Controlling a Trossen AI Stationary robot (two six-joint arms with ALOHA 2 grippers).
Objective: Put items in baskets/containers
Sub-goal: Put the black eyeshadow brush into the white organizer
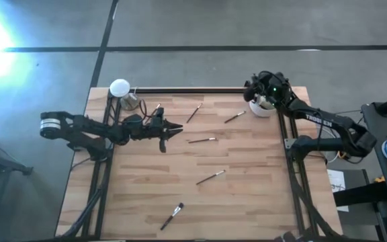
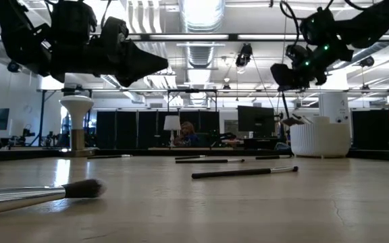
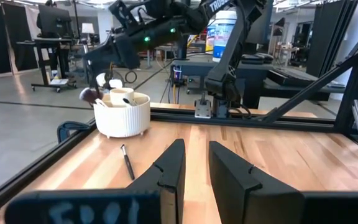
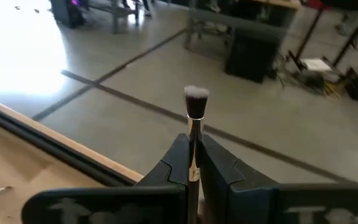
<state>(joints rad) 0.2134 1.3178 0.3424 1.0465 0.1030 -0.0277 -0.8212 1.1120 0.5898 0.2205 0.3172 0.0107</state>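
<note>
The cream-white cup (image 1: pixel 261 107) stands at the table's far right and holds several brushes, as the left wrist view shows (image 3: pixel 123 115). My right gripper (image 1: pixel 255 93) hovers just over the cup's far side, shut on a brush. My left gripper (image 1: pixel 177 128) hangs above the table left of centre, fingers slightly open and holding nothing (image 3: pixel 196 152). Several thin brushes lie flat on the wood: (image 1: pixel 193 113), (image 1: pixel 234 117), (image 1: pixel 202 140), (image 1: pixel 210 177). A brush with a fluffier head (image 1: pixel 172 216) lies near the near edge. My right gripper pinches a brush between its two fingers, on the handle (image 4: pixel 194 130) just behind the head. The brush lies along the fingers, and its pale-tipped bristle head (image 4: pixel 196 94) sticks out past the fingertips. It is lifted clear, pointing out beyond the table's far edge.
A flat white disc on a brass-coloured stand (image 1: pixel 120 88) rises at the far left corner, with a small object beside it (image 1: pixel 132 102). Black frame rails run along the table's far, left and right edges. Bare wood lies between the scattered brushes in the middle.
</note>
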